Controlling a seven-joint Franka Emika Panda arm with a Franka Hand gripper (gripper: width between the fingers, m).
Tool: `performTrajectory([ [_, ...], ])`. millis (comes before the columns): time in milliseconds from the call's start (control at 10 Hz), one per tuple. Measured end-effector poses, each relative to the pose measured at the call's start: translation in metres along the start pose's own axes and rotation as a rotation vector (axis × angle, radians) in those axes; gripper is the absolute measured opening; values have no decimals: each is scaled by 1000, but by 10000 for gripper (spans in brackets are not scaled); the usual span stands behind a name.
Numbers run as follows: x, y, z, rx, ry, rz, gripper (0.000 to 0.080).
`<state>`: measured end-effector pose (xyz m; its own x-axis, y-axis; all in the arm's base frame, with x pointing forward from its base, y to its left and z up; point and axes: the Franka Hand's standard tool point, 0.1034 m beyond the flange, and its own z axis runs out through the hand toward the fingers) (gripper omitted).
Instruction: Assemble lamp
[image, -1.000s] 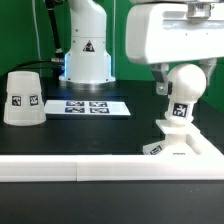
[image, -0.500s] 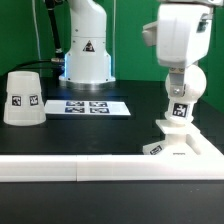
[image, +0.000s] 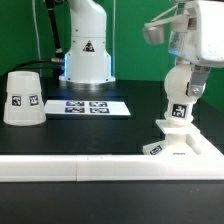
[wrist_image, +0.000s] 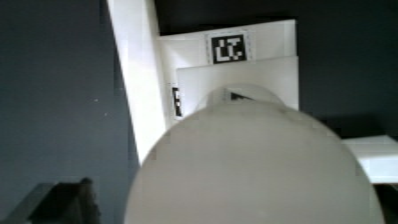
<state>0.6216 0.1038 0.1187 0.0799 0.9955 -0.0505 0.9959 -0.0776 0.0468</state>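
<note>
The round-headed bulb (image: 181, 84) stands upright with its stem in the flat square base (image: 188, 150) at the exterior view's right. My gripper (image: 184, 86) reaches down from above and is open around the bulb's head, a dark finger on each side. In the wrist view the bulb's head (wrist_image: 249, 160) fills the middle, with the base (wrist_image: 228, 68) beyond it and one fingertip (wrist_image: 63, 200) beside it. The cone-shaped shade (image: 22, 97) stands alone on the table at the exterior view's left, far from the gripper.
The marker board (image: 92, 106) lies flat in front of the arm's white pedestal (image: 86, 52). A long white rail (image: 70, 170) runs along the table's near edge, touching the base; it also shows in the wrist view (wrist_image: 128, 60).
My hand has turned about its upright axis while staying round the bulb's head. The bulb, base and shade stay where they were.
</note>
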Motion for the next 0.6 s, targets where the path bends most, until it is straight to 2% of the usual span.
performTrajectory([
  [100,-1,-1,1,4,-2,7,697],
  [200,-2,-1,2,7,-3,16,576],
  [600,-4,-1,2,7,-3,64,576],
])
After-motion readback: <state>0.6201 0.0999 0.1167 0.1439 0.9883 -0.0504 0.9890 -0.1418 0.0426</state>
